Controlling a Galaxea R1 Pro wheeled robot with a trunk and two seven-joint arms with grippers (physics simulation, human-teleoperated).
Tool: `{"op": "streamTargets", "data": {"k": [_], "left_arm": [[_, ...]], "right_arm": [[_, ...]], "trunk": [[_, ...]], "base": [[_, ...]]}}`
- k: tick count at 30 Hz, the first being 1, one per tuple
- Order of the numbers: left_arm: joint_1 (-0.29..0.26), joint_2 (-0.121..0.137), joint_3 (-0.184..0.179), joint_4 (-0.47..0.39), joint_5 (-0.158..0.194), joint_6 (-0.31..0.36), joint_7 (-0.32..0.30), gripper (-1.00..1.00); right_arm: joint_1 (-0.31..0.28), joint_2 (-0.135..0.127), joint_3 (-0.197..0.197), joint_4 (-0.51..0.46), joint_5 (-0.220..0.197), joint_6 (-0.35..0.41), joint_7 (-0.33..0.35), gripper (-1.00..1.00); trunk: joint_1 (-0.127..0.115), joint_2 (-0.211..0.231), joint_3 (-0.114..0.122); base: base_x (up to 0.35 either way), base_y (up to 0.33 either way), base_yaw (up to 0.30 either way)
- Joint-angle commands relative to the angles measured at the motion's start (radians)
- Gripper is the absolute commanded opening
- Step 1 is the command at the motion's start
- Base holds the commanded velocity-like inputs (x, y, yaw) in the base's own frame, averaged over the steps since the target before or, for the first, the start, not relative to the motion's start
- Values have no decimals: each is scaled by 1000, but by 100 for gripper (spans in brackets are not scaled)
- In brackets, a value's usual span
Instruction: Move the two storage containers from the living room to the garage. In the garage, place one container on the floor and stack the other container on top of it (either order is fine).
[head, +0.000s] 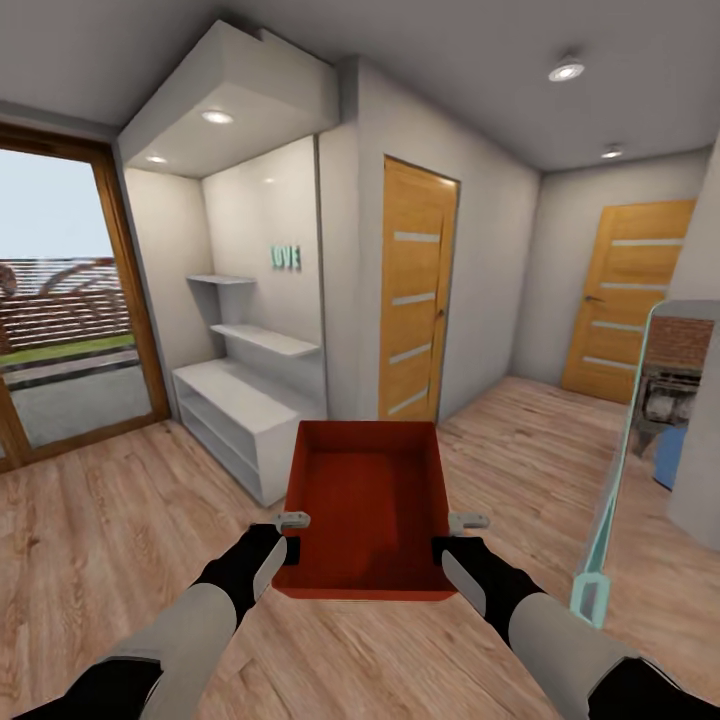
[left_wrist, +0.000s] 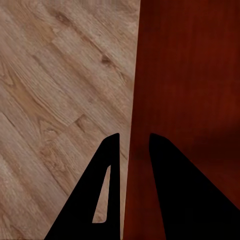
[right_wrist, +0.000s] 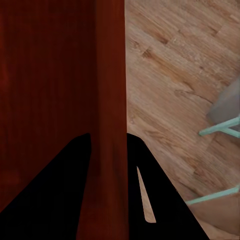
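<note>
One orange-red open-top storage container (head: 365, 505) hangs level in front of me above the light wood plank floor. My left gripper (head: 291, 522) is shut on its left wall, and my right gripper (head: 467, 523) is shut on its right wall. In the left wrist view the two dark fingers (left_wrist: 107, 190) straddle the container's wall (left_wrist: 185, 100), one inside and one outside. The right wrist view shows the same grip on the opposite wall (right_wrist: 107, 125). The bin is empty inside.
A white low shelf unit (head: 240, 410) stands in the alcove ahead left. A glass sliding door (head: 60, 310) is at far left. Two wooden doors (head: 415, 290) (head: 628, 300) are ahead and right. A teal-framed mirror (head: 630, 460) stands close on my right.
</note>
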Motion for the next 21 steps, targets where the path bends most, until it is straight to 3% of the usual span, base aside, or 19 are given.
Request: {"op": "streamTargets", "data": {"k": [1, 21], "left_arm": [[0, 1, -7, 2, -26, 12, 27, -100], [0, 1, -7, 2, -26, 12, 27, -100]], "right_arm": [[-3, -1, -17, -4, 26, 7, -10, -100], [-3, -1, -17, -4, 26, 7, -10, -100]], "trunk": [[1, -2, -2], [1, -2, -2]], "base": [[322, 0, 0], [322, 0, 0]]}}
